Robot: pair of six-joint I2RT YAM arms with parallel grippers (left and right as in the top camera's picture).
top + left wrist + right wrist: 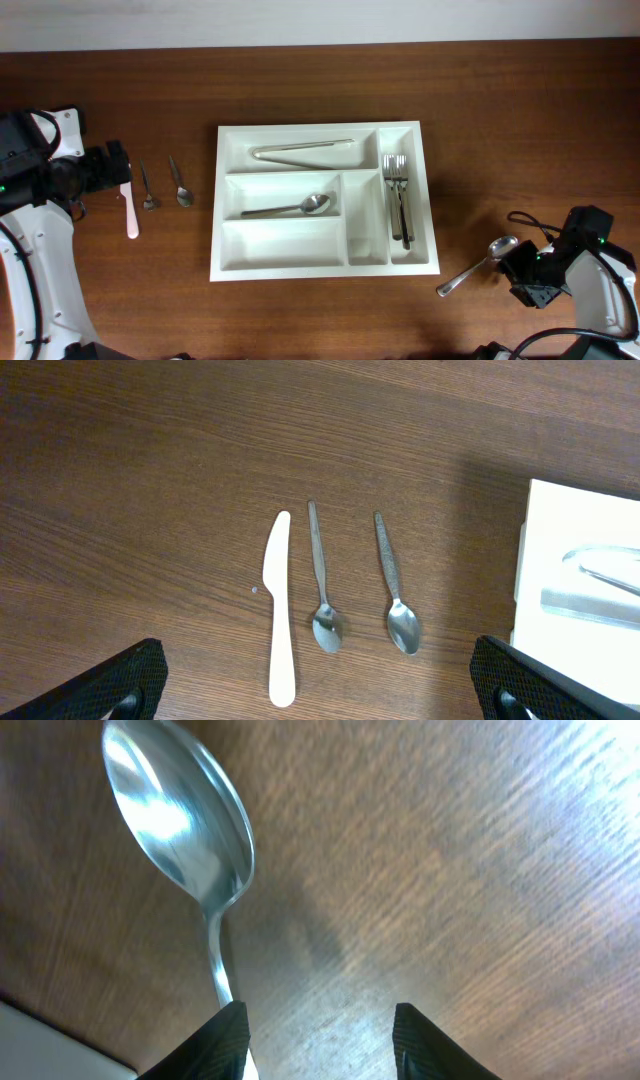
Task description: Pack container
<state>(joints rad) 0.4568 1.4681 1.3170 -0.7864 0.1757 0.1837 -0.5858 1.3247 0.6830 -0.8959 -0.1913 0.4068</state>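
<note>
Counting about half packed, we find the tray (320, 128) central on the desk (500, 100) holding tongs (300, 151), a spoon (290, 208) and forks (397, 195), while a knife (280, 610) and two teaspoons (320, 585) lie loose below our wide-open left tool (320, 680) and a big spoon (185, 820) lies by our right tool (320, 1040), jaws parted, empty.
</note>
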